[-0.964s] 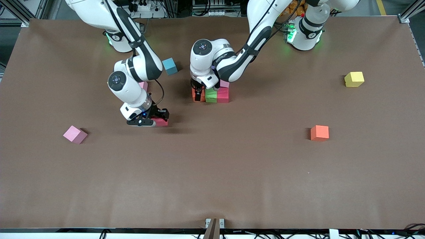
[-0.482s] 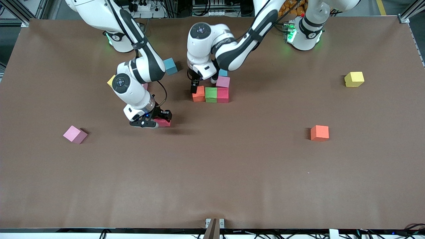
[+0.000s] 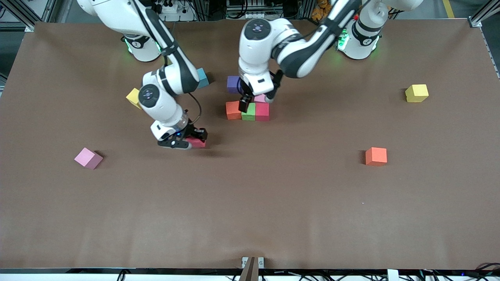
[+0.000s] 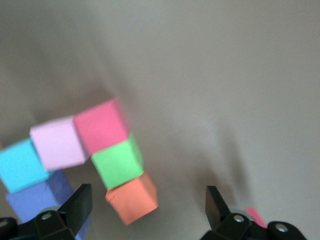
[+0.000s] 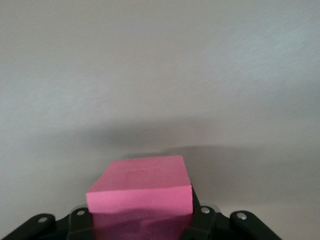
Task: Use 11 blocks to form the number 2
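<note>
A cluster of blocks lies mid-table: orange [image 3: 233, 110], green [image 3: 248, 112] and red [image 3: 262, 111] in a row, with a pink one [image 3: 261, 98] and a purple one [image 3: 233, 84] farther from the front camera. The left wrist view shows the same orange [image 4: 132, 197], green [image 4: 117, 162] and red [image 4: 100, 125] row, plus pink [image 4: 57, 142], light blue [image 4: 20, 165] and purple [image 4: 42, 197]. My left gripper [image 3: 245, 104] hangs open and empty over the orange and green blocks [image 4: 147, 202]. My right gripper [image 3: 183, 141] is shut on a red block [image 3: 196, 143], held low over the table [image 5: 140, 187].
Loose blocks: teal [image 3: 202, 77] and yellow [image 3: 134, 97] beside the right arm, pink [image 3: 88, 158] toward the right arm's end, orange [image 3: 376, 156] and yellow [image 3: 416, 93] toward the left arm's end.
My left gripper has risen and shifted over the row; the purple block is now uncovered. My right gripper has carried the red block a little toward the cluster.
</note>
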`<state>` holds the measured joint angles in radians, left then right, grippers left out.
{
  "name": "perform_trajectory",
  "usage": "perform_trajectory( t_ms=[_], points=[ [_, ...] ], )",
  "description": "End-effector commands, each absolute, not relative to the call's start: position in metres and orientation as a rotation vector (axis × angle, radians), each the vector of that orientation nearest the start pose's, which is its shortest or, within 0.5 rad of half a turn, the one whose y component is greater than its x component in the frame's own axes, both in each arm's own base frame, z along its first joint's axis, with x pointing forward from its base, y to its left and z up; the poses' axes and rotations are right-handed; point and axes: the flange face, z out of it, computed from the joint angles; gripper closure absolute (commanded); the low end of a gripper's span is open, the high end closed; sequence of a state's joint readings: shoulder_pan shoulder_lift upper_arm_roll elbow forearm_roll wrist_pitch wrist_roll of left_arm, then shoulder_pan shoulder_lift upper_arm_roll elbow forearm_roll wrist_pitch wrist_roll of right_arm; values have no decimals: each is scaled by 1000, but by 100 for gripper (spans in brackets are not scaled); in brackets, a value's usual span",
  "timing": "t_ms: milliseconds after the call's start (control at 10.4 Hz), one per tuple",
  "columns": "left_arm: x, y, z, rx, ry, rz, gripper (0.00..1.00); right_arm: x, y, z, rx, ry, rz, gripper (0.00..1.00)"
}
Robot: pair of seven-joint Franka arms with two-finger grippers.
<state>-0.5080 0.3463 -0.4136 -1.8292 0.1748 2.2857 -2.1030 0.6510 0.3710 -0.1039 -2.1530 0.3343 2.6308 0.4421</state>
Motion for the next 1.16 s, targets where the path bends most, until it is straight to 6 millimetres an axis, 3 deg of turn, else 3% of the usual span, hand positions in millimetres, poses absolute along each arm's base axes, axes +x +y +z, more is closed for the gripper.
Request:
perform_trajectory(
  t_ms=[0,193,386,578,771,1060],
  points=[
    [439,-463,395,-2914,-1522,-89,0,497,335,230,-2986,315,-67,94],
    [471,-429,401,-2981,-1329,-120,0,488,358,225,-3023,349,-113,95],
    [508,-373,411,-3010,-1166,-113,0,478,373,219,-3047,366,-142,95],
    [530,-323,417,-3049,-940,-83,0,471,387,214,-3041,418,-139,96],
    [553,-269,415,-3057,-762,-49,0,464,398,206,-3052,384,-143,96],
    [584,-168,393,-3077,-463,0,0,458,410,196,-3067,330,-146,96]
  ],
)
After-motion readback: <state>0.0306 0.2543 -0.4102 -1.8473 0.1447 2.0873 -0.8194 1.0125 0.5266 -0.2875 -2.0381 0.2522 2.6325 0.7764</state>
